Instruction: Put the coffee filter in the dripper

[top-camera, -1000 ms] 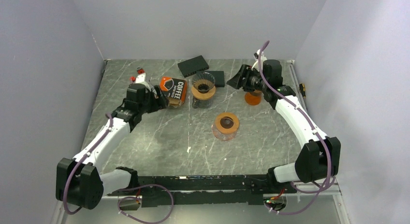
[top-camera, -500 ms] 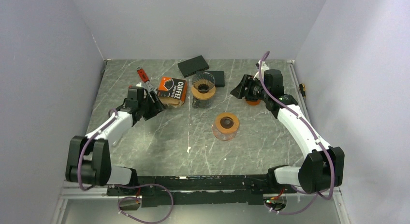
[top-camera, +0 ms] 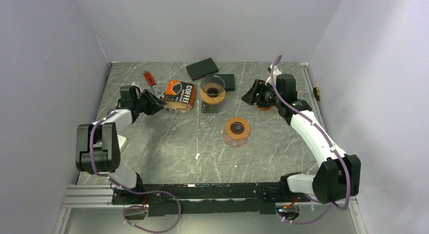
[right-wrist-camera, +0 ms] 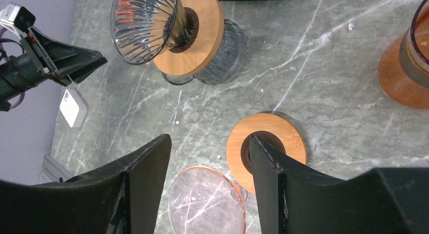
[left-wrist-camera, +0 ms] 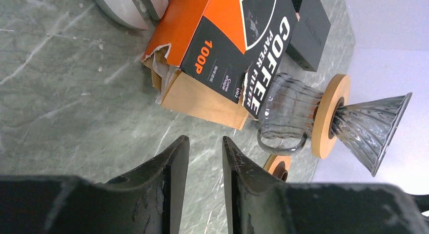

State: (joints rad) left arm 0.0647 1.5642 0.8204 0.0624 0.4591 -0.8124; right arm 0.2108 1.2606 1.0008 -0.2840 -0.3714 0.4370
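Note:
The orange and black coffee filter box (top-camera: 180,94) lies at the back left, its torn end showing paper filters (left-wrist-camera: 159,75). The glass dripper (top-camera: 213,87) with a wooden collar sits on a glass server just right of the box. It also shows in the left wrist view (left-wrist-camera: 372,123) and the right wrist view (right-wrist-camera: 146,21). My left gripper (top-camera: 153,101) is narrowly open and empty, low over the table, a short way left of the box (left-wrist-camera: 238,47). My right gripper (top-camera: 249,95) is open and empty, right of the dripper.
A second wooden-collared glass piece (top-camera: 237,130) stands mid-table, with a pink glass rim (right-wrist-camera: 207,201) beside its wooden ring (right-wrist-camera: 265,148). An orange cup (top-camera: 263,105) sits under my right arm. Two black boxes (top-camera: 202,68) and a red-handled tool (top-camera: 148,78) lie at the back.
My left gripper has moved down and narrowed its gap, just left of the filter box. My right gripper dropped slightly and has held still since.

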